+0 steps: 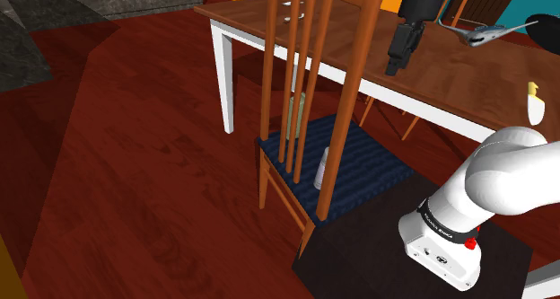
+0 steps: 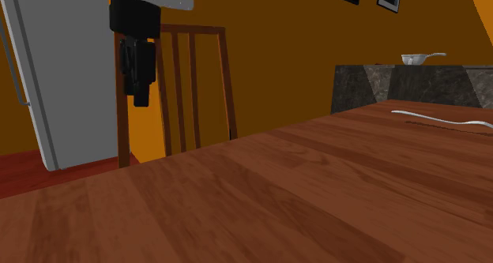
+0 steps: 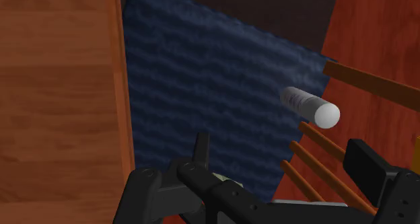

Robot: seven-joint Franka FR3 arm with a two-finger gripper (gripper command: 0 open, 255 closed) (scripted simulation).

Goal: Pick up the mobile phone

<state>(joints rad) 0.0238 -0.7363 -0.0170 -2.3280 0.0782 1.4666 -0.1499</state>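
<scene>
Gripper (image 3: 259, 189): fingers apart, holding nothing. It is empty, held aloft just off the wooden table (image 3: 54, 88) edge. Phone: not clearly in view. Likely light, rigid, slick-faced, glass fragile; best pinched across the narrow edges near mid-length. Below: blue ribbed chair cushion (image 3: 202, 81), white cylinder (image 3: 309, 105) standing on it.
</scene>
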